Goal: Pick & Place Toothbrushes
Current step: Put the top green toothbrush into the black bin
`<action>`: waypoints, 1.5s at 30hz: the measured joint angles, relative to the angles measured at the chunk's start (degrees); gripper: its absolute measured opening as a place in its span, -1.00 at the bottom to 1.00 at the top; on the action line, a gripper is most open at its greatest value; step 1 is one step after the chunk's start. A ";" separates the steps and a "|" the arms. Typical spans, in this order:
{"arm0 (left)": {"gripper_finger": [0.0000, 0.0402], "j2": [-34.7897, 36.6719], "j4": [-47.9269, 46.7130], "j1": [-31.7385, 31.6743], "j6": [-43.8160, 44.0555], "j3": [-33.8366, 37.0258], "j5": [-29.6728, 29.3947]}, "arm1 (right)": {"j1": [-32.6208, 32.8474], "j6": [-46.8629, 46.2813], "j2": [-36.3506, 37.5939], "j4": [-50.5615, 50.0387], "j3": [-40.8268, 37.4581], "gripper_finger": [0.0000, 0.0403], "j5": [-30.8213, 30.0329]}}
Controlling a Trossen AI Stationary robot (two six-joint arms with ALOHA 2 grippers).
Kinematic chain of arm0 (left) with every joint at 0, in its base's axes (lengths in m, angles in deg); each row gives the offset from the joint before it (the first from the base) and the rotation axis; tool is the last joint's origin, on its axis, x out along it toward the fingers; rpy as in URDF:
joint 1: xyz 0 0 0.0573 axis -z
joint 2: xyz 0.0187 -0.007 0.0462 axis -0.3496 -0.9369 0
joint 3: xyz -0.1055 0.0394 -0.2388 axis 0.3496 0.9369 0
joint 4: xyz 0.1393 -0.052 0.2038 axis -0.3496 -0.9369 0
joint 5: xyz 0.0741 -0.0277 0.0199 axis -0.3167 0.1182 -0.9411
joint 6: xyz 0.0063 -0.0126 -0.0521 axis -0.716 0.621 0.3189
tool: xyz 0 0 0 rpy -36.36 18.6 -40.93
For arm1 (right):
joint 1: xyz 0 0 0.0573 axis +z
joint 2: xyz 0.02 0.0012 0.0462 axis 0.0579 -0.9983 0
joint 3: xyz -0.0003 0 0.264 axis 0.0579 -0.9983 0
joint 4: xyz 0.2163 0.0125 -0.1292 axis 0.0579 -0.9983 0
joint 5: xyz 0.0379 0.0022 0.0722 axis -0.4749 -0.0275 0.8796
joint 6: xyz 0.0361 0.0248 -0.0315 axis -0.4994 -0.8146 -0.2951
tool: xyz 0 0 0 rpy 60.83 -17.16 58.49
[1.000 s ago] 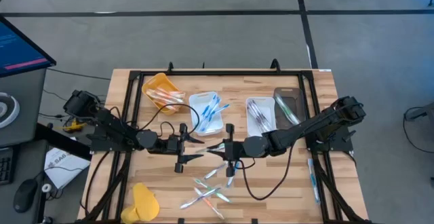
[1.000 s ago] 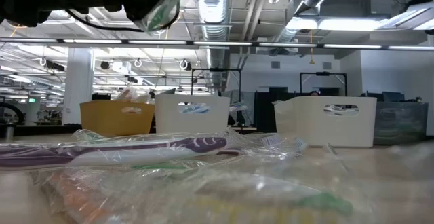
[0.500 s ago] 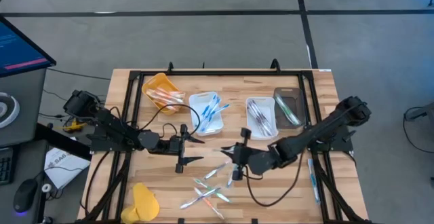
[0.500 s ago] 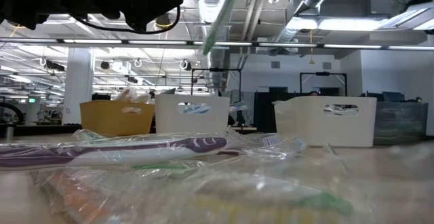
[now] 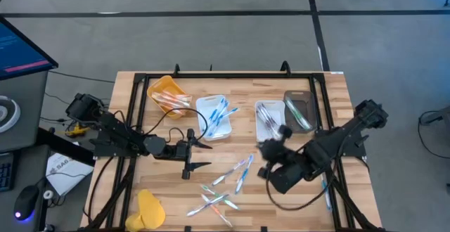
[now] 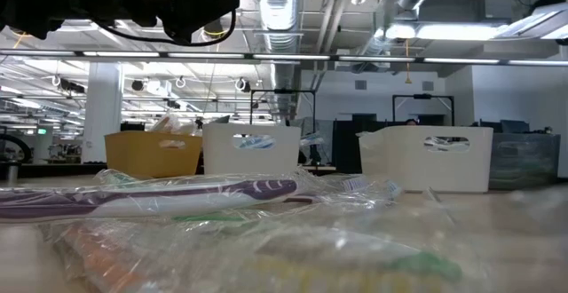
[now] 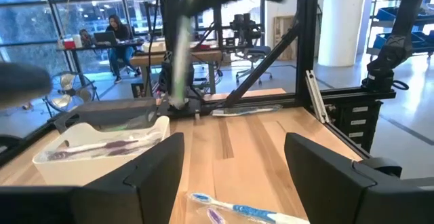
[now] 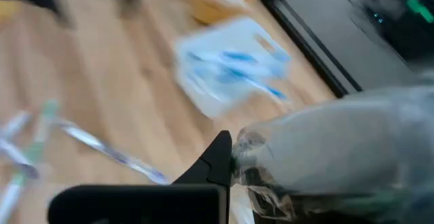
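Observation:
Several wrapped toothbrushes lie loose on the wooden table near its front middle; the low view shows them close up, a purple toothbrush among them. My right gripper is raised above the table right of centre, shut on a clear-wrapped toothbrush with green on it. My left gripper stays level at the left of the middle, its fingers wide open with nothing between them. My right gripper holds the wrapped toothbrush by one end, clamped between its shut fingers. In the left wrist view the toothbrush hangs below the gripper, nearly upright and lifted clear of the table. Blur hides how far back between the fingers it reaches.
Along the far side stand a yellow tray, a white tray with blue brushes, a second white tray and a dark tray. A yellow object lies at the front left. Black frame rails border the table.
My right gripper has risen and swung from the table's middle, beside my left gripper, toward the right edge, turning as it went. It has carried the green toothbrush away from my left gripper and up out of the low view.

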 joint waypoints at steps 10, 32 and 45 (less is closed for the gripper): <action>0.24 0.00 -0.55 0.02 0.73 0.00 0.01 | -3.90 -19.46 2.70 -22.69 3.98 -0.92 7.32; 0.24 0.28 -1.26 0.00 0.62 0.20 0.01 | -10.41 -23.99 24.68 -22.37 -10.31 -0.92 20.61; 0.24 0.28 -1.24 -1.08 0.56 0.20 0.01 | -25.17 -15.60 29.99 -22.26 -20.51 -0.92 21.44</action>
